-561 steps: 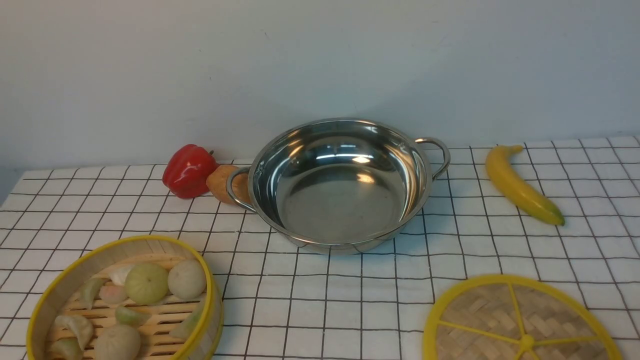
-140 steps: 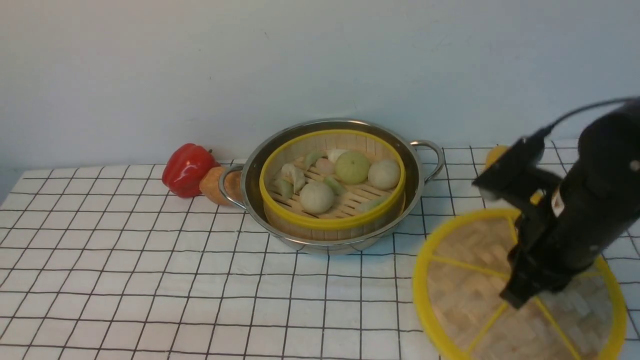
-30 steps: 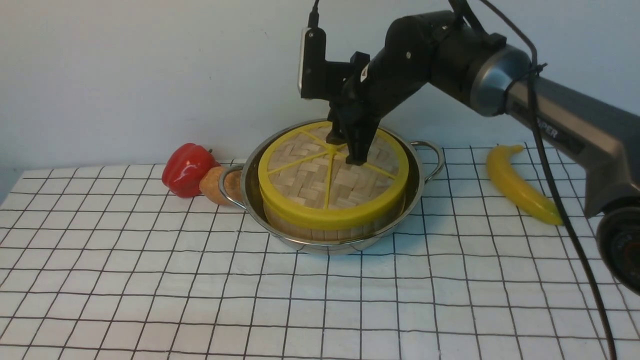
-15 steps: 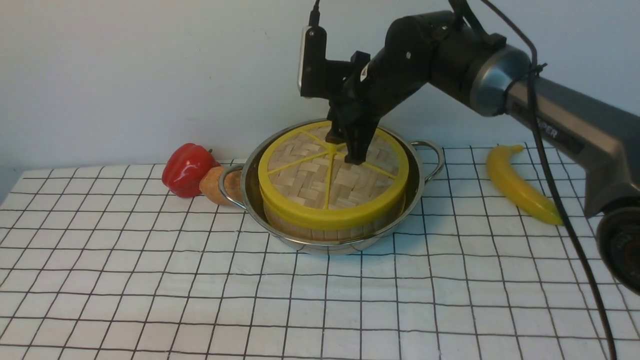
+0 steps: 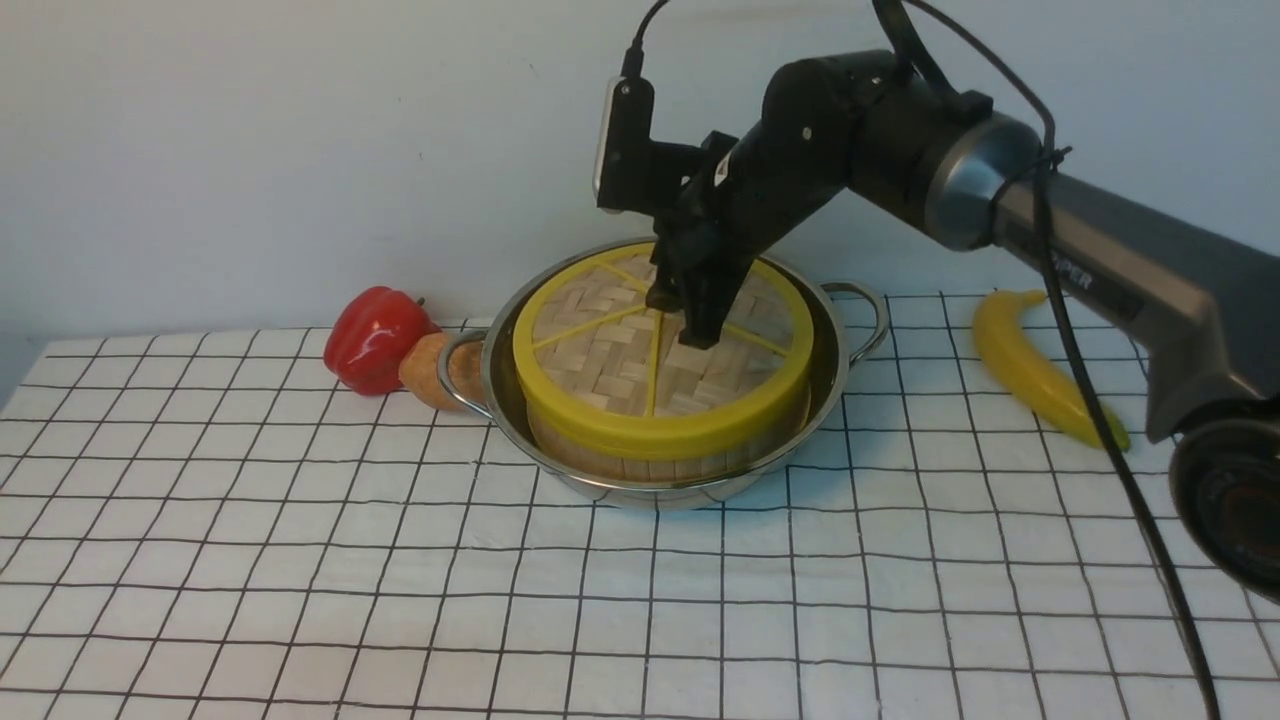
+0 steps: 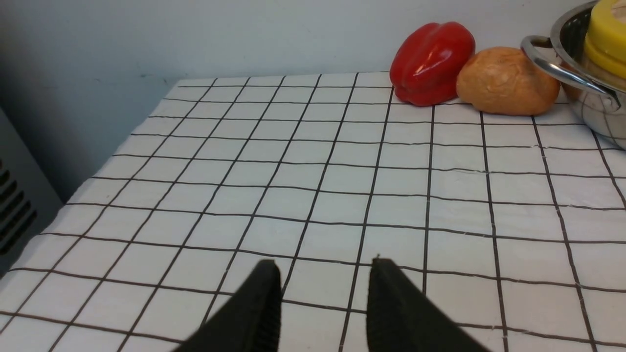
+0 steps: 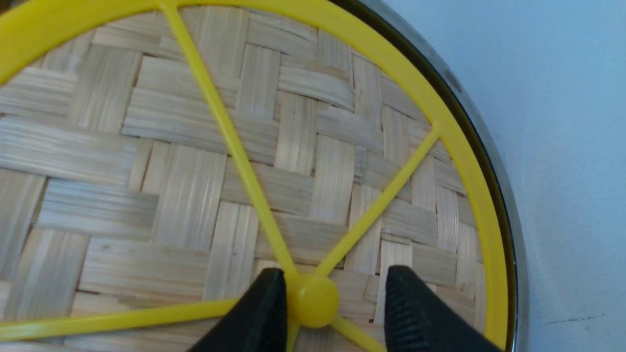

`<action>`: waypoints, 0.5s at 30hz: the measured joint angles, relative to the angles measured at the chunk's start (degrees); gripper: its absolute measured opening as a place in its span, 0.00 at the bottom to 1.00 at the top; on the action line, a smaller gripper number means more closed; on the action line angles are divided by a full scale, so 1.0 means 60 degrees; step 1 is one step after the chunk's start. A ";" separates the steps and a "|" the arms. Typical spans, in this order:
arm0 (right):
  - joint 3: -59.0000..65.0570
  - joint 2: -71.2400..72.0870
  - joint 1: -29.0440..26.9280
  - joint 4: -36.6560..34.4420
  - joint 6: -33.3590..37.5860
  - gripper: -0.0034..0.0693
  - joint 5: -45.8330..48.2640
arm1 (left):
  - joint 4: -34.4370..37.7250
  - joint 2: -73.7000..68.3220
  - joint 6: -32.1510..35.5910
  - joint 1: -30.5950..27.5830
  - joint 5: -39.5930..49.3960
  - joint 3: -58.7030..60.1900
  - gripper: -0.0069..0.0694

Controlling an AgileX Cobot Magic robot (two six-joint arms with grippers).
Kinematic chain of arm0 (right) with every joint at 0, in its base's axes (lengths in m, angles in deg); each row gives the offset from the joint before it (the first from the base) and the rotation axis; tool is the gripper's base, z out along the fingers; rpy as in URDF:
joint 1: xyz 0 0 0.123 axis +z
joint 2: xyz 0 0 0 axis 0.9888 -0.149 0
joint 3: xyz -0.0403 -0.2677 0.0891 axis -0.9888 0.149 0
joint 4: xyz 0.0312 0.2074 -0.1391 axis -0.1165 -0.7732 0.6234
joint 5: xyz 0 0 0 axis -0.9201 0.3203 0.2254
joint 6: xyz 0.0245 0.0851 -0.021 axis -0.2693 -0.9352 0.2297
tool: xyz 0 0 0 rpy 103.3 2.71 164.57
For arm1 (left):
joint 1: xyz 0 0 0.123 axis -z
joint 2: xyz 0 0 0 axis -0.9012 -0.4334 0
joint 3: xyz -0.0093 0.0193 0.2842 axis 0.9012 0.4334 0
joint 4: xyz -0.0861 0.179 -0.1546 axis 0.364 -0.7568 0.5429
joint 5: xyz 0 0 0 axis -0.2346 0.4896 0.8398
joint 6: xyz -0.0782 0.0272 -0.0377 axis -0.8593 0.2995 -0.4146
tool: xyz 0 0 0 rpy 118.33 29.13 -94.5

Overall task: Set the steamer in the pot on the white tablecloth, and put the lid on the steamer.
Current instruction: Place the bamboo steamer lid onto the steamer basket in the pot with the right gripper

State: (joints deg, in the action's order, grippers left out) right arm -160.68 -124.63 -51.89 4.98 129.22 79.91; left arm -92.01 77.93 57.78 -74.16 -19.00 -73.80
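The pot (image 5: 832,345) stands on the white tablecloth (image 5: 400,560) at centre back. The steamer (image 5: 650,466) sits inside it, only its side wall showing. The lid (image 5: 610,350) lies flat on the steamer and hides the food. My right gripper (image 5: 690,322) reaches down onto the lid's centre. In the right wrist view my right gripper (image 7: 333,270) is open astride the knob (image 7: 313,298): one finger touches it, the other stands apart. My left gripper (image 6: 324,263) is open and empty, low over bare cloth, left of the pot handle (image 6: 552,68).
A red pepper (image 5: 375,338) and a brown roundish item (image 5: 435,368) lie against the pot's left handle. A banana (image 5: 1035,370) lies to the right of the pot. The wall rises just behind the pot. The right arm spans the air from the right.
Over the recording the steamer went into the pot and the lid onto it. In the last second my right gripper has shifted slightly down and left over the lid's centre.
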 joint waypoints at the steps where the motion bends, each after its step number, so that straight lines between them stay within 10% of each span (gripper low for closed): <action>1: 0.0000 0.0000 0.0000 0.0011 -0.0008 0.46 0.0000 | 0.0000 0.0000 0.0000 0.0000 0.0000 0.0000 0.41; 15: -0.0007 0.0546 -0.0002 0.0730 -0.0018 0.46 -0.0192 | 0.0000 0.0000 0.0000 0.0000 0.0000 0.0000 0.41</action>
State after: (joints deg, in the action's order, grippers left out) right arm -160.72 -121.35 -51.90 9.35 129.12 78.76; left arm -92.01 77.93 57.78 -74.16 -19.00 -73.80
